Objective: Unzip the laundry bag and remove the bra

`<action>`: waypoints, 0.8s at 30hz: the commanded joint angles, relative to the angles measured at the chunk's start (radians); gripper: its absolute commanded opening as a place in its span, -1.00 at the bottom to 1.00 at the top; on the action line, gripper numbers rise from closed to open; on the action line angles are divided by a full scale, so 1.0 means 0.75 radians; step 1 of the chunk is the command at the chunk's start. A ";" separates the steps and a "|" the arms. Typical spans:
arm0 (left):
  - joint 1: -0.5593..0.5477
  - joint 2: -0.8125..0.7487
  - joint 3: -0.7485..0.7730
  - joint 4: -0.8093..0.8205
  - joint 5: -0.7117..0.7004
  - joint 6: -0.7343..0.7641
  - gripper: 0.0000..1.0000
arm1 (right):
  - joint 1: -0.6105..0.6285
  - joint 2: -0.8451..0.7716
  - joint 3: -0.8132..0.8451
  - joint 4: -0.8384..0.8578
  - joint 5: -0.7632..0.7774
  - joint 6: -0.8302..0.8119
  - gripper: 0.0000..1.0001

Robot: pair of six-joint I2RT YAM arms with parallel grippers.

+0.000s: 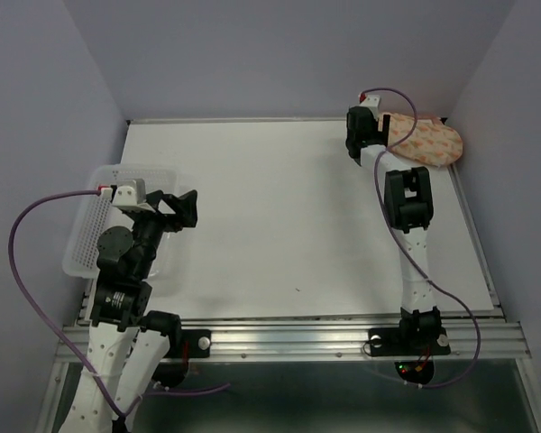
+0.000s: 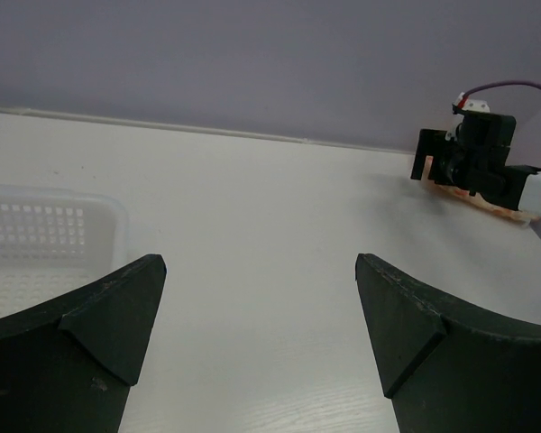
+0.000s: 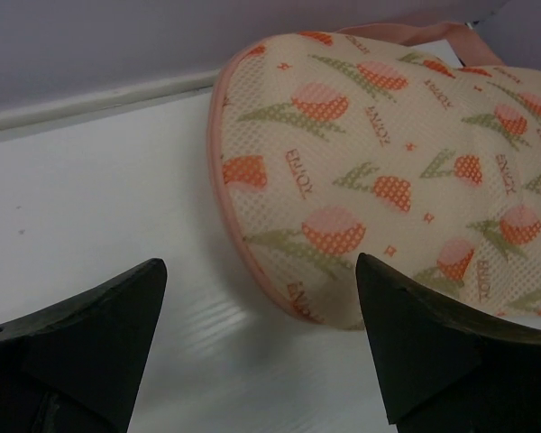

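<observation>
The laundry bag [image 1: 430, 142], peach-pink mesh with an orange flower print, lies at the table's far right corner. In the right wrist view the laundry bag [image 3: 379, 171] fills the upper right, its pink rim [image 3: 224, 194] unbroken along the near side and a pink loop [image 3: 415, 32] at the back. My right gripper [image 1: 362, 135] stands open at the bag's left end; the right gripper [image 3: 261, 263] has the bag's edge in view between its tips. My left gripper [image 1: 185, 209] is open and empty far to the left, over the table [image 2: 260, 262]. The bra is hidden.
A clear plastic mesh basket [image 1: 83, 236] sits at the table's left edge under the left arm, its corner [image 2: 54, 225] showing in the left wrist view. Purple walls close the table at the back and sides. The right arm [image 1: 413, 234] stretches up the right side.
</observation>
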 commanded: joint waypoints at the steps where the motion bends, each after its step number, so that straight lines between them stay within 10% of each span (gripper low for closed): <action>1: 0.013 0.012 -0.013 0.062 0.018 0.001 0.98 | -0.034 0.090 0.174 0.183 0.086 -0.233 0.79; 10: 0.038 0.038 -0.013 0.060 0.030 -0.003 0.98 | -0.087 0.237 0.252 0.310 0.064 -0.378 0.50; 14: 0.048 0.044 -0.015 0.062 0.034 -0.005 0.98 | -0.087 0.196 0.163 0.341 0.007 -0.399 -0.43; 24: 0.054 0.014 -0.021 0.107 0.047 0.001 0.98 | 0.160 -0.402 -0.498 0.245 -0.322 -0.155 -0.99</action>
